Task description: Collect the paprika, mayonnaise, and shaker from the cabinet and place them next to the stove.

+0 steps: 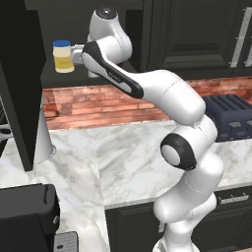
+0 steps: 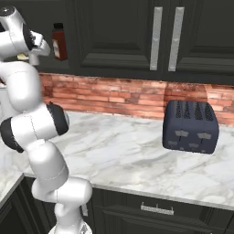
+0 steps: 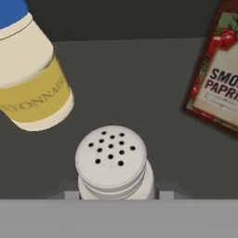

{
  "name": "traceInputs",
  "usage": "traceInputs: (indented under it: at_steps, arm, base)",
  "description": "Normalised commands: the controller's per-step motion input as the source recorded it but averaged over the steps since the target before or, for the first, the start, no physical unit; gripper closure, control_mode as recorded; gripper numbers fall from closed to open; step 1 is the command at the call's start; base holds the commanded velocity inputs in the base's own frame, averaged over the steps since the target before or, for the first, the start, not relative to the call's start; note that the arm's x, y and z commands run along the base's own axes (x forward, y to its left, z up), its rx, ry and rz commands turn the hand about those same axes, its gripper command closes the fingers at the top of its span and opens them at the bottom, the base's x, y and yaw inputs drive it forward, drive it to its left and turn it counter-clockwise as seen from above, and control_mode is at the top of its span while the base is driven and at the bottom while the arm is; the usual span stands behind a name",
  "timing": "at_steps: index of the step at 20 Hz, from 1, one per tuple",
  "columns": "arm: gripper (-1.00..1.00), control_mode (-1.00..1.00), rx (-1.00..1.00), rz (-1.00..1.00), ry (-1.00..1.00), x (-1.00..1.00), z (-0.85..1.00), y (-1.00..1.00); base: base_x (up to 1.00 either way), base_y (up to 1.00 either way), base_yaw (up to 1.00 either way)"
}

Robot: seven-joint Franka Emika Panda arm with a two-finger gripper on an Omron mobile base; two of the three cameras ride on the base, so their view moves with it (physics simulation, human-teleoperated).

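Note:
On the dark cabinet (image 1: 197, 29) shelf, the small white shaker (image 3: 111, 160) with a perforated top stands upright between my fingertips (image 3: 69, 195). My gripper (image 3: 116, 195) is shut on the shaker. The mayonnaise (image 3: 32, 79), a pale-yellow jar with a blue lid, stands just to its left; it is also the mayonnaise (image 1: 63, 56) left of my hand in the left base view. The paprika (image 3: 216, 83), a red-brown bottle with a red-white label, stands to the right; this same paprika (image 2: 58, 42) sits in the shelf recess. A sliver of what may be the stove (image 1: 2, 130) shows at the far left edge.
An open black cabinet door (image 1: 19, 83) hangs left of the shelf. Below it a white cone-shaped object (image 1: 44, 140) stands on the marble counter (image 1: 128, 157). A dark toaster (image 2: 189, 125) sits at the right, a black appliance (image 1: 27, 211) at the front left.

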Motion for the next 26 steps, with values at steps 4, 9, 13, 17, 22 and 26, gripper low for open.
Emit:
traceInputs:
  at_steps: [4,9,13,17,22,26]
  arm:
    - [1.0,-1.0,0.0,0.0,-0.01,-0.95,-0.18,-0.07]
    - [1.0,-1.0,0.02,0.0,-0.01,-0.99,-0.12,-0.36]
    - [1.0,-1.0,0.11,0.0,0.0,-0.92,-0.27,-0.84]
    - [1.0,-1.0,0.13,0.0,0.0,-0.9,-0.3,-0.98]
    - [1.0,-1.0,0.09,0.0,0.0,-0.74,-0.44,-0.76]
    - [1.0,-1.0,0.04,0.0,0.0,-0.56,-0.5,-0.44]
  base:
    - [0.0,0.0,0.0]
    - [0.0,0.0,0.0]
    - [0.0,0.0,0.0]
    - [0.0,0.0,0.0]
    - [0.0,0.0,0.0]
    - [0.0,0.0,0.0]
